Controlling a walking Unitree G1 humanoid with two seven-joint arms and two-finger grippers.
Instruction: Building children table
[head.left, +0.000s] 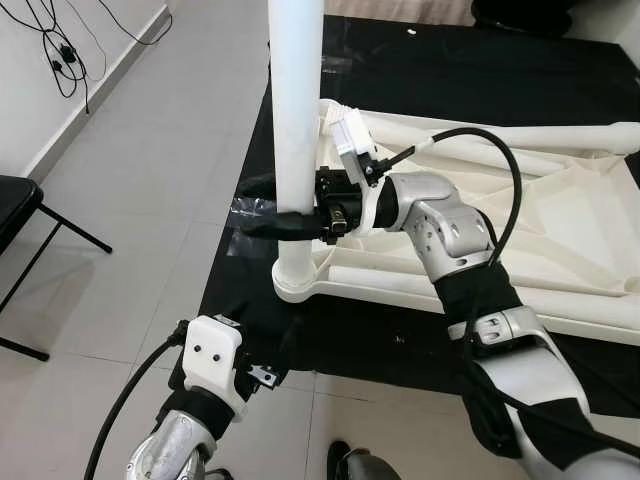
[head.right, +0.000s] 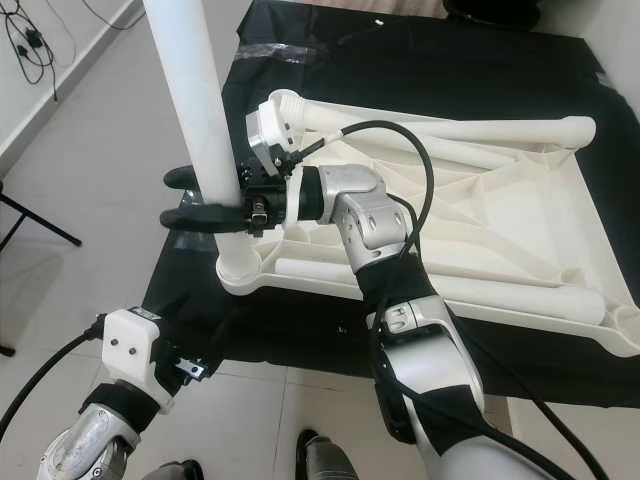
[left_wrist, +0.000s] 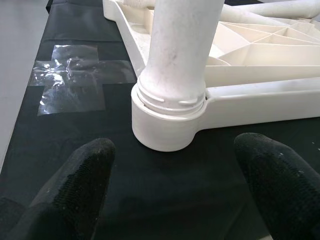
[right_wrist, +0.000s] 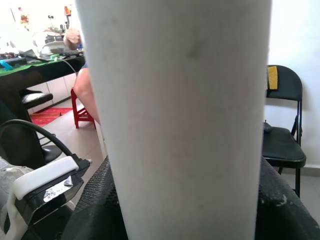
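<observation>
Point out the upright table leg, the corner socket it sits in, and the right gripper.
upright table leg (head.left: 296, 110), left eye view, mid shaft.
corner socket (left_wrist: 162, 127), left wrist view, its outer wall.
right gripper (head.left: 285, 226), left eye view, between the fingertips closed around the leg.

One tabletop (head.right: 520, 230), perhaps four legs (head.right: 195, 120).

- Head views: high, looking steeply down at the upright table leg (head.left: 296, 110); both share it.
- Left wrist view: low, close to the leg's socket (left_wrist: 167, 122).
- Right wrist view: level, nearly against the leg.
</observation>
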